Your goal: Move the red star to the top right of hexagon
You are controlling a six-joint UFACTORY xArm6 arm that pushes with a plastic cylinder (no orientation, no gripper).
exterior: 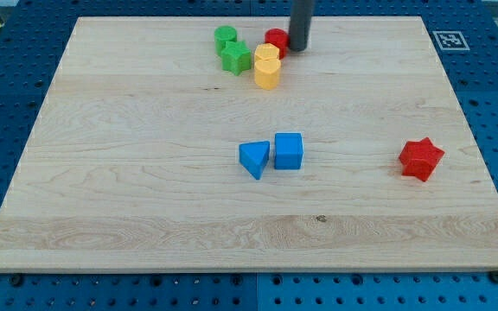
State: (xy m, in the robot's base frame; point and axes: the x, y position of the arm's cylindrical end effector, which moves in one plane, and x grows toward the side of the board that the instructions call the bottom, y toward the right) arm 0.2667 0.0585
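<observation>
My tip (pixel 298 48) is at the view's top, touching a red round block (pixel 275 40); no jaws on this rig, only the rod. Red star (pixel 421 159) lies well apart at view's right. Risk: sweeping out scatters yellow hexagon (pixel 266 73) and green blocks (pixel 232 50).

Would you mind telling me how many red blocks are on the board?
2: the red star at the view's right, and a red block at the top, partly hidden beside my tip.

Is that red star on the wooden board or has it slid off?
On the board. The red star sits flat inside the wooden board's right edge, alone, far from my tip.
</observation>
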